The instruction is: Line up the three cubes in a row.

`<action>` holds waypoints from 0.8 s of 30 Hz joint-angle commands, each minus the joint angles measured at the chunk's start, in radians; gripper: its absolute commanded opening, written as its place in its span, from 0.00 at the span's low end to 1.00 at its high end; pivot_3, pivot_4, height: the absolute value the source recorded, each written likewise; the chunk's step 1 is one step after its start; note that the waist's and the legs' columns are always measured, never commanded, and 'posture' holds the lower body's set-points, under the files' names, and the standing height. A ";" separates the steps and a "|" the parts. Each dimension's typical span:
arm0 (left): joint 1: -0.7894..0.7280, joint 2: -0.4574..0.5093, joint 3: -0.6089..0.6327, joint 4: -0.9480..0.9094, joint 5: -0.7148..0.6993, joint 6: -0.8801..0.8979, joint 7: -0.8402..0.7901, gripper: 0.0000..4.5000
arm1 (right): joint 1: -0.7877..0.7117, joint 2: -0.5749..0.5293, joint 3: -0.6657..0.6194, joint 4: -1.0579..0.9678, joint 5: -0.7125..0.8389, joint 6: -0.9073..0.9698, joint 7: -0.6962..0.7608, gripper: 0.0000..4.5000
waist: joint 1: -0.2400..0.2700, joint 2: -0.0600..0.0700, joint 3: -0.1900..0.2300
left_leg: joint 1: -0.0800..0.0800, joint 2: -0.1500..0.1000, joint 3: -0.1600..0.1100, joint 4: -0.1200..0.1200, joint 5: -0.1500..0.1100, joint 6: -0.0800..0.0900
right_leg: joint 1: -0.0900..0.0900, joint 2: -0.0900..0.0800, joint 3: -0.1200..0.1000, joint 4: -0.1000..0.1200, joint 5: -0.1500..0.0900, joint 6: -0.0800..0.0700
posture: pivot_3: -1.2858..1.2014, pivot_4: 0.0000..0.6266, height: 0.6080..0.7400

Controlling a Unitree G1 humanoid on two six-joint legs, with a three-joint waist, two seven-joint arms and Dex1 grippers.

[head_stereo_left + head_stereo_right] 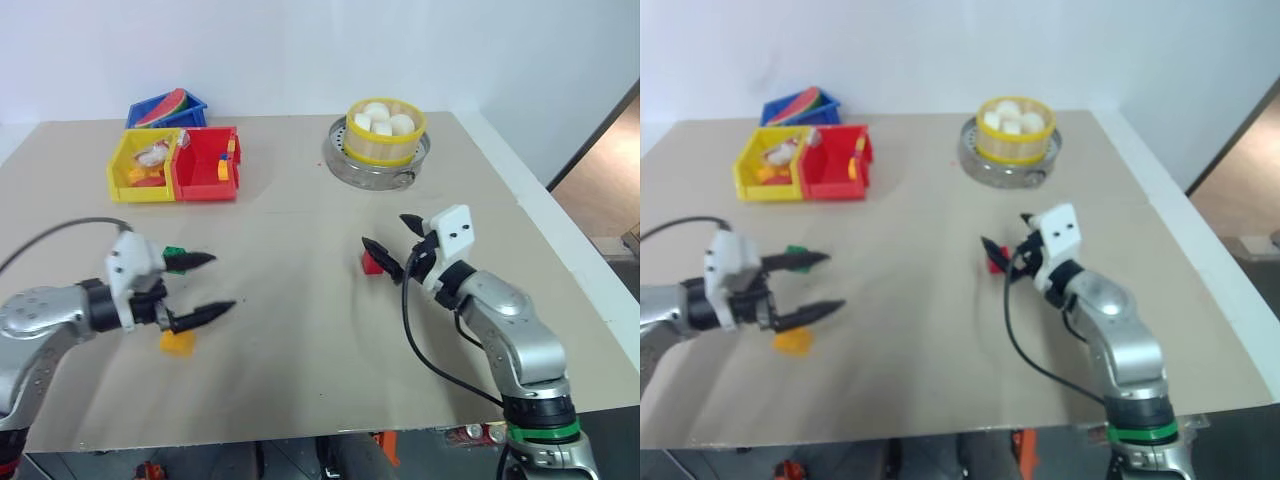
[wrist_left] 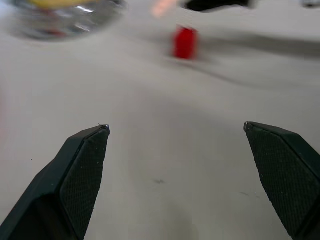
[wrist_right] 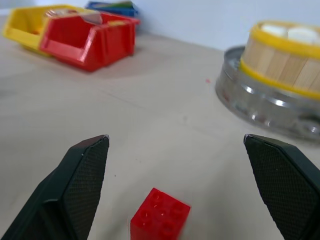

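The red cube (image 1: 372, 262) sits on the tan table right of centre, and my right gripper (image 1: 384, 230) stands open just over it. In the right wrist view the red cube (image 3: 160, 217) lies low between the wide fingers (image 3: 82, 175), not touched. My left gripper (image 1: 212, 285) hangs open on the left, pointing toward the table's middle with nothing between its fingers. The green cube (image 1: 173, 252) peeks out behind its upper finger. The yellow-orange cube (image 1: 178, 343) lies on the table just below its lower finger. The left wrist view looks across at the red cube (image 2: 185, 42).
At the back left stand a yellow bin (image 1: 140, 165), a red bin (image 1: 205, 165) and a blue bin (image 1: 165, 108), with small pieces in them. A bamboo steamer (image 1: 385, 130) holding white buns sits in a steel pan (image 1: 375, 168) at the back centre. The table's right edge (image 1: 560, 235) is close to my right arm.
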 commanded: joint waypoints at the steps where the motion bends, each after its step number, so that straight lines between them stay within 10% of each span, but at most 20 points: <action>1: -0.047 -0.010 -0.050 0.028 0.027 -0.035 -0.048 0.99 | -0.027 0.018 0.003 -0.006 -0.052 0.021 -0.077 1.00 | 0.000 0.000 0.000 | 0.000 0.000 0.000 0.000 0.000 0.000 | 0.000 0.000 0.000 0.000 0.000 0.000 | 0.52 0.24 1.00; 24: -0.129 -0.105 -0.199 0.042 0.095 -0.040 -0.092 0.99 | 0.000 0.084 0.048 0.031 -0.072 0.145 -0.126 1.00 | 0.000 0.000 0.000 | -0.005 -0.001 -0.003 0.002 0.000 0.001 | -0.002 0.000 -0.002 0.000 0.000 0.000 | 0.52 0.24 1.00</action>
